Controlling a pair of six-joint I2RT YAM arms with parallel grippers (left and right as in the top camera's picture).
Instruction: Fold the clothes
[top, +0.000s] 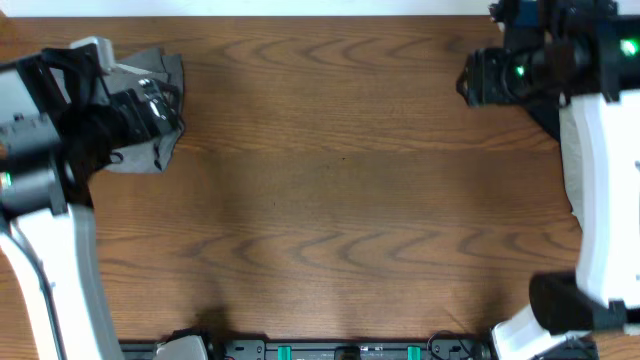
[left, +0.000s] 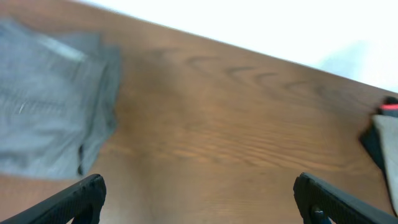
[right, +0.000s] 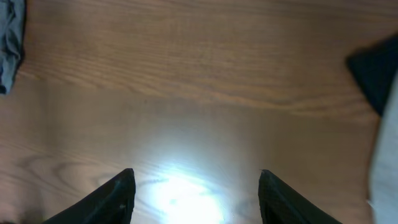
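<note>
The grey shorts (top: 150, 95) lie folded at the table's (top: 340, 200) far-left corner, partly under the left arm in the overhead view; the left wrist view shows them (left: 53, 115) flat on the wood, to the left of and beyond the left gripper (left: 199, 182), not between its fingers; a seam and a dark edge run down the side of the garment nearest the table's middle, though the picture is blurred; the left gripper is spread wide and grips nothing, its two black fingers (left: 78, 202) standing over bare table.

The right gripper (right: 196, 175) hangs near the table's far-right corner, well apart from the shorts; its fingers (right: 109, 199) are likewise parted with only bare, brightly lit wood between them; from its camera a strip of the grey cloth (right: 11, 43) shows at the frame's upper left edge.

A dark cloth (right: 376, 71) lies at the table's far-right corner, just beside the right arm (top: 545, 118); a pale shape (left: 388, 155) sits next to it, too blurred to identify; the table's wide middle, between the shorts and that corner, is plain wood grain.
</note>
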